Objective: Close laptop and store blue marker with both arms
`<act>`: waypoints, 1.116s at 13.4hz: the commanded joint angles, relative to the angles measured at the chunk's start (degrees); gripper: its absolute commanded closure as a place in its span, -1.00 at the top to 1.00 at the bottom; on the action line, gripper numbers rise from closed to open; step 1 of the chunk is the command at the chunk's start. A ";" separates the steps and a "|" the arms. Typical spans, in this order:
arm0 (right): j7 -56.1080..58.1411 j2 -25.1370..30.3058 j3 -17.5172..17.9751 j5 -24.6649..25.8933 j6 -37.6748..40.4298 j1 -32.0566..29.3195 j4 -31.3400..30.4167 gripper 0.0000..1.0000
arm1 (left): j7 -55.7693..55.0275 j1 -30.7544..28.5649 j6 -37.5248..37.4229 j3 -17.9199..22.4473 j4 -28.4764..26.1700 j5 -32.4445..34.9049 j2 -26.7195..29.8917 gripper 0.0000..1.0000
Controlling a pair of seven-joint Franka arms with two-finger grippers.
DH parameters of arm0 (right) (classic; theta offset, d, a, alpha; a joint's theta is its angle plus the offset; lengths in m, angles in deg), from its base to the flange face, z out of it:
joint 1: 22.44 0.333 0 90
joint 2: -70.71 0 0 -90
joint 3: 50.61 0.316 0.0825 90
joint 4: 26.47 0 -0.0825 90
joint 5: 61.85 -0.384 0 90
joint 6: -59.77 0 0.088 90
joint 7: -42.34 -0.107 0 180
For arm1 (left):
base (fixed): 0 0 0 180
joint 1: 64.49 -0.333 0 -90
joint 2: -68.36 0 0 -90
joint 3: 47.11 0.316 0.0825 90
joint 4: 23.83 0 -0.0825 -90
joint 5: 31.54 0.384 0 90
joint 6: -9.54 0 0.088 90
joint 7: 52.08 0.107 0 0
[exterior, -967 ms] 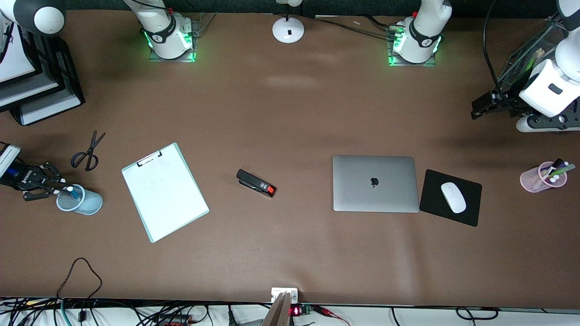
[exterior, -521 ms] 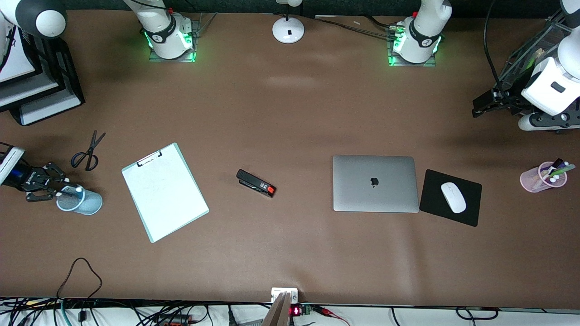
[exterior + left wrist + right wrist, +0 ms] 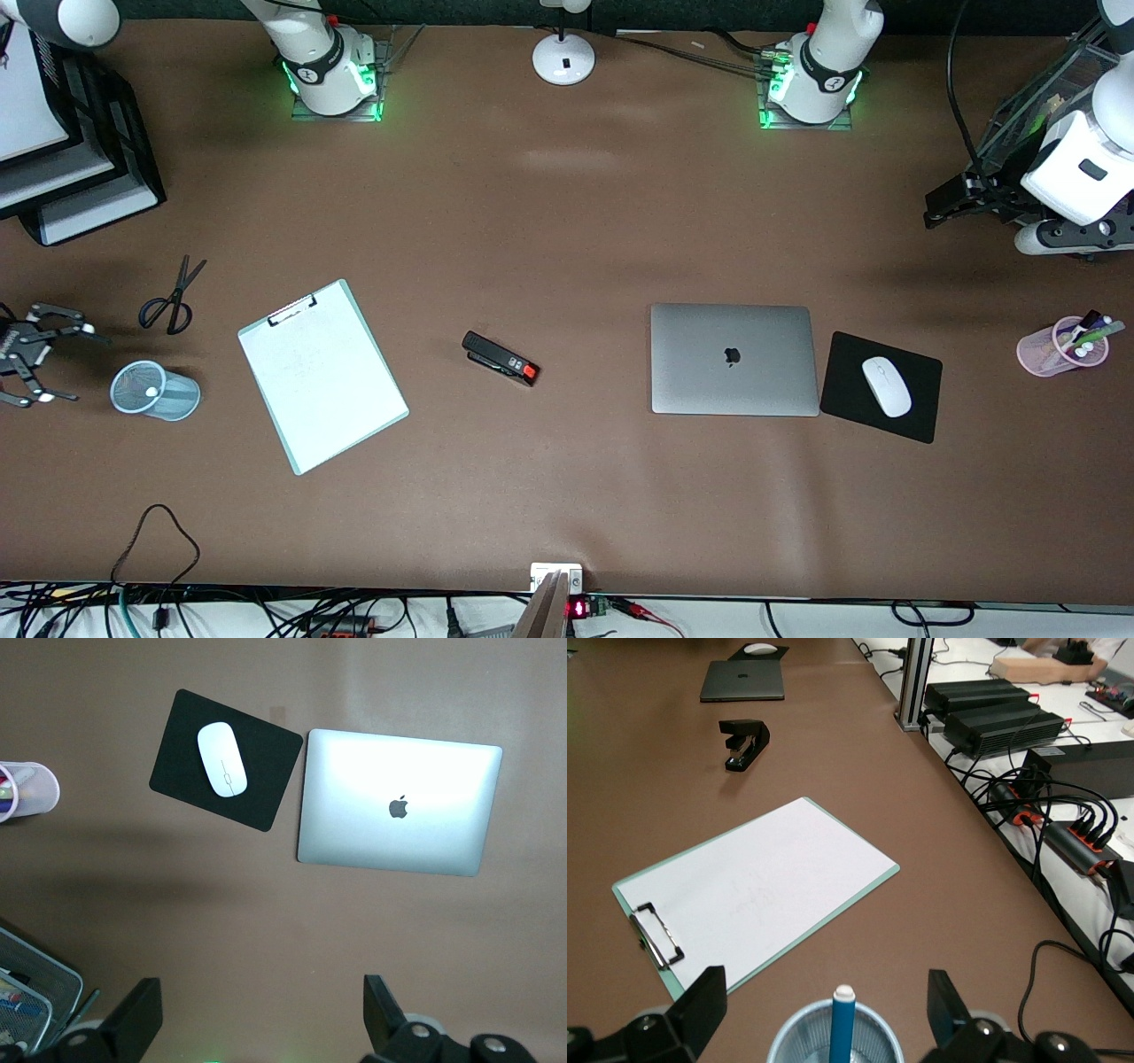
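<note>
Laptop [image 3: 733, 359] lies lid-down flat on the bench [image 3: 567, 221], right of centre in the front view, apple logo up. Black mouse pad [image 3: 881, 387] with white mouse [image 3: 887, 386] sits just beside it toward the left arm's end. Stapler [image 3: 500, 359] at mid-frame, clipboard [image 3: 322, 375] and scissors [image 3: 174, 297] toward the right arm's end. Blue mesh cup [image 3: 155, 391] at the picture's left edge; blue marker [image 3: 151, 391] stands in it, only its white tip showing from above. Right gripper [image 3: 42, 354] is at the far left edge, beside the cup and apart from it, fingers spread wide, holding nothing. Left gripper [image 3: 946, 206] is at the upper right edge, over bare bench; from here the state of its fingers can't be made out. Pink cup [image 3: 1061, 346] with other markers sits at the right edge.

Left wrist view: laptop [image 3: 399, 803] closed, in the upper right of frame; mouse pad [image 3: 226, 759] and mouse [image 3: 221, 759] beside it. Left gripper [image 3: 261, 1023] at bottom, fingers [image 3: 137, 1019] wide apart, empty.

Right wrist view: blue marker [image 3: 842, 1024] upright in the mesh cup [image 3: 834, 1036] at bottom centre, white tip up, between the wide-open fingers [image 3: 700, 1001] of the right gripper [image 3: 824, 1010] without touching them. Clipboard [image 3: 757, 889] mid-frame, stapler [image 3: 744, 742] above it, laptop [image 3: 743, 680] at the top.
</note>
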 commanded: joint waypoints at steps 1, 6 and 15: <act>-8.02 6.52 0.26 5.03 0.06 2.11 -2.27 1.00 | -0.31 -0.43 -1.58 0.05 1.25 -1.08 0.30 1.00; -25.06 15.67 0.78 15.05 -0.47 7.56 -5.00 1.00 | -0.39 -0.43 -1.31 -0.13 1.25 -1.08 0.30 1.00; -61.54 26.05 0.96 26.92 -7.67 19.51 -14.23 1.00 | 0.48 -0.43 -1.32 -0.48 0.99 -0.73 0.48 1.00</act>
